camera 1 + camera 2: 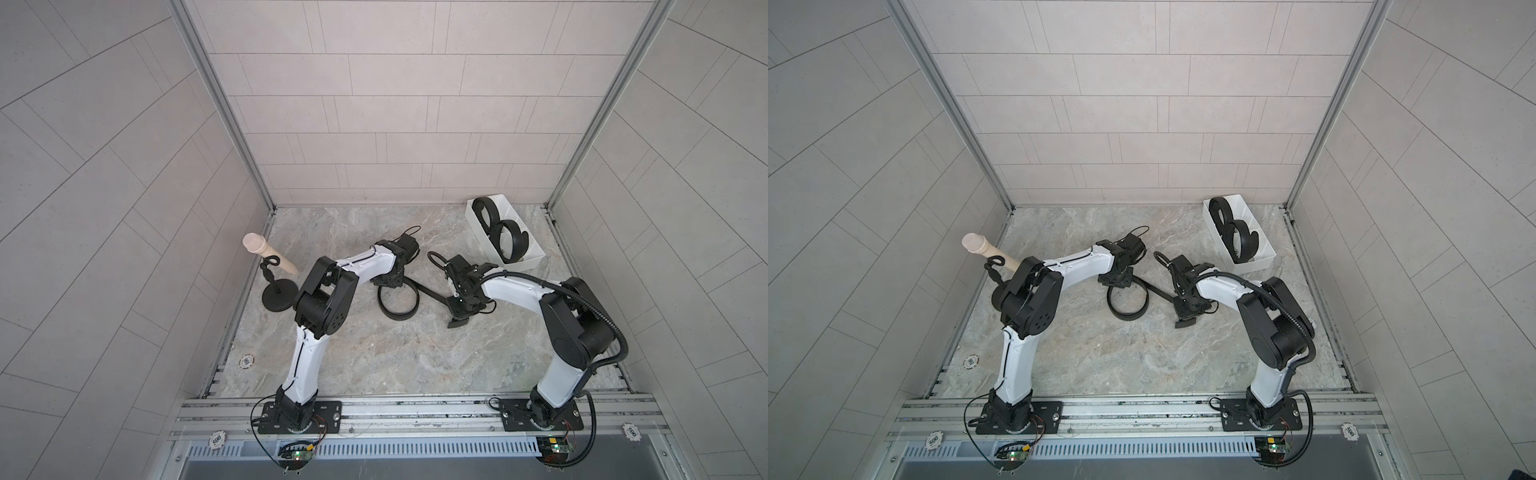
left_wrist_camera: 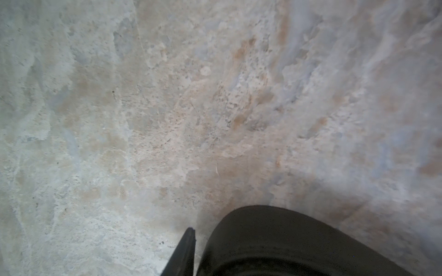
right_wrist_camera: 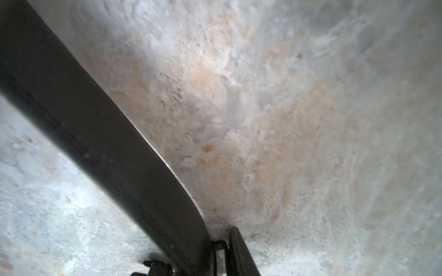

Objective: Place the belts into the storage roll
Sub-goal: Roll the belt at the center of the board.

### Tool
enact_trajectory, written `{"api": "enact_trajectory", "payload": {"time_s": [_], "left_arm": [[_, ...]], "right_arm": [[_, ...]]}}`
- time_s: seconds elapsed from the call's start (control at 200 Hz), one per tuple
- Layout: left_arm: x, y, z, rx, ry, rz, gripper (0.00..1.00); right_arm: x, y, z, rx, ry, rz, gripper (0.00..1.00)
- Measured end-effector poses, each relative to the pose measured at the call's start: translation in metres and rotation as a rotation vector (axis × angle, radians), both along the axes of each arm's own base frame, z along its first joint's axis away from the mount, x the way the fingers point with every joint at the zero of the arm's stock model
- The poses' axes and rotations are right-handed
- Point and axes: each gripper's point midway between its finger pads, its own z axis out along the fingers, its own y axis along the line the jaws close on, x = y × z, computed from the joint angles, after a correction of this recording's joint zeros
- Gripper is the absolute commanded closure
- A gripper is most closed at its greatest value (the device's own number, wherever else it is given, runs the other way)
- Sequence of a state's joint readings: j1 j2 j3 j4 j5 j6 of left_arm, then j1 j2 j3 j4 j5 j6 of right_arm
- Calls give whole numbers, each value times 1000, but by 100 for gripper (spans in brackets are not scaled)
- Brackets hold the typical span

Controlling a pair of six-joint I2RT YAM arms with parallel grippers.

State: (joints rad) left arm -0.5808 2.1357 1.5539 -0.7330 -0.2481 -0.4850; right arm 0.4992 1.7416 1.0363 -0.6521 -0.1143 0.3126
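One loose black strap belt point(image 1: 399, 317) near white plastic tray point(image 1: 524, 262), pinched in right gripper point(image 1: 456, 305); left gripper point(image 1: 388, 284) spread untellable. Risk: springy coil unwinding.

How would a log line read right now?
white plastic tray: two coiled black belts; third black belt: loose on marbled table; right hand: holds its end

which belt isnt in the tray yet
The loose belt, lying as an open loop on the marble table. The other two, the far coil and the near coil, are wound up and sit inside the white tray.
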Motion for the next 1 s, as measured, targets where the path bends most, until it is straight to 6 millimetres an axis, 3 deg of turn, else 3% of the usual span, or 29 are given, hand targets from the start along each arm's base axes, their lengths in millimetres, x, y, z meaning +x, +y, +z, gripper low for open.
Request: {"api": "enact_trajectory", "payload": {"time_s": [0.135, 0.23, 0.31, 0.396, 0.486, 0.591, 0.691, 0.866, 0.896, 1.001], "left_arm": [[-1, -3, -1, -30, -9, -1, 73], [-1, -6, 0, -31, -3, -28, 73], [-2, -14, 0, -21, 7, -71, 74], [-1, -19, 0, -16, 7, -101, 74], [0, -19, -1, -16, 11, -111, 74], [3, -14, 0, -17, 12, -105, 74], [3, -15, -1, -16, 13, -109, 73], [5, -12, -1, -24, 15, -99, 72], [6, -10, -1, -26, 13, -94, 72], [8, -9, -1, -34, 11, -77, 69]], "right_arm": [[-10, 1, 1, 21, 14, -10, 51], [-16, 0, 5, -11, 45, 12, 38], [-12, 0, 15, -46, 51, 47, 32], [11, 9, 32, -56, 9, 84, 31], [38, 20, 47, -55, -33, 105, 31], [68, 31, 49, -52, -53, 119, 32], [89, 44, 37, -52, -53, 141, 35], [104, 59, 9, -32, -19, 152, 43], [108, 62, 7, -20, -26, 150, 47], [117, 75, 8, 38, -53, 141, 79]]}}
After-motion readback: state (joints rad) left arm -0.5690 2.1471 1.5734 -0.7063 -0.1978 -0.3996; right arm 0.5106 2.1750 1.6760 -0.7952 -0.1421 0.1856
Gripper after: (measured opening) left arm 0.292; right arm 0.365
